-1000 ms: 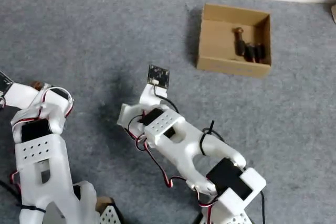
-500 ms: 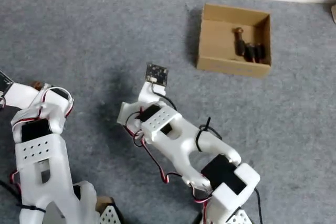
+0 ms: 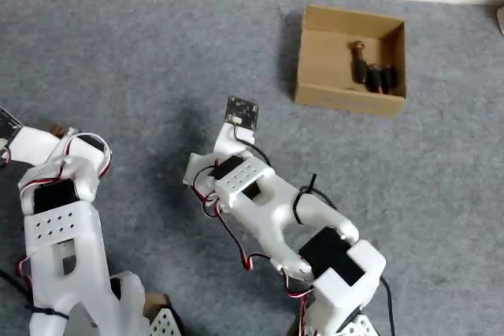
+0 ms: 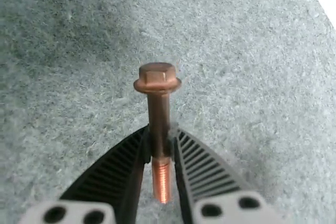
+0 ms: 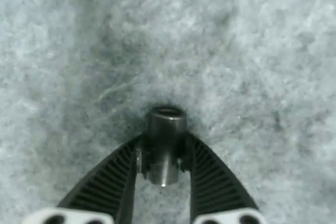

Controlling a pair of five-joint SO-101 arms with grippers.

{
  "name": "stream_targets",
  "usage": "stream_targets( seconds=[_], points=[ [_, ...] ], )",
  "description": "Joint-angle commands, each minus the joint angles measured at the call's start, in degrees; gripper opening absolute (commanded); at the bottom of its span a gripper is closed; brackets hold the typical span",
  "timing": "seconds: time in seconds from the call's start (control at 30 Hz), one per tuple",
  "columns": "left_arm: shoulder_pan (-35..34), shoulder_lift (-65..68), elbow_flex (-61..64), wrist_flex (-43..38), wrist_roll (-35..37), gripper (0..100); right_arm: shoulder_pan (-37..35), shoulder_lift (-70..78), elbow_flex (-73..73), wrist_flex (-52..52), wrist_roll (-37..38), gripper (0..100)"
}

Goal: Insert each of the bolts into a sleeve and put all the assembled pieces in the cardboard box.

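Note:
My left gripper (image 4: 158, 145) is shut on a copper bolt (image 4: 157, 108), gripped by its shank with the hex head pointing away and the threaded end toward the wrist. In the high view the bolt's head (image 3: 56, 128) peeks out by the left arm at the table's left edge. My right gripper (image 5: 163, 150) is shut on a dark metal sleeve (image 5: 165, 140), open end facing up. The right arm (image 3: 260, 194) sits mid-table. The cardboard box (image 3: 315, 60) at the back right holds assembled pieces (image 3: 370, 68).
Grey carpet (image 3: 142, 60) covers the table, with open room between the arms and the box. A small circuit board (image 3: 241, 112) sticks up from the right arm's wrist. A white wall edge runs along the back.
The right arm has lowered slightly and just closed on the sleeve. The left arm has barely moved.

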Motion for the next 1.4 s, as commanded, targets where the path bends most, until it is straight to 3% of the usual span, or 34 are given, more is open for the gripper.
stream_targets(
  seconds=[0.0, 0.17, 0.3, 0.47, 0.67, 0.97, 1.13, 1.27, 1.37],
  points=[
    [-0.3, -0.6, -0.6, -1.3, 0.2, 1, -0.2, -9.8, -0.7, 6.9, 0.4, 0.5],
    [1.1, -0.7, -0.7, -1.3, -0.6, 1, 2.3, -22.2, -0.7, 13.0, 15.1, 0.5],
    [6.0, -0.7, -0.8, -1.3, -7.9, 1, 5.4, -30.3, -0.7, 15.7, 22.2, 0.5],
    [14.8, -0.7, -4.5, -1.1, -17.8, 1, 9.7, -39.7, -0.5, 18.9, 37.0, 0.5],
    [21.9, -0.8, -11.6, -1.0, -24.4, 1, 10.2, -53.9, 11.6, 15.8, 50.5, 0.5],
    [31.3, -19.2, -16.5, -1.1, -24.8, 1, 12.6, -85.1, 46.2, -7.5, 55.5, 0.5],
    [36.9, -32.7, -6.5, -1.7, -24.6, 1, 12.3, -102.8, 59.3, -11.3, 59.3, 0.5],
    [42.9, -39.7, 5.3, -9.7, -24.6, 1, 9.9, -116.5, 67.3, -10.9, 60.1, 0.5],
    [45.8, -42.9, 11.8, -12.7, -24.7, 1, 6.0, -118.0, 70.2, -10.9, 64.1, 0.5]
  ],
)
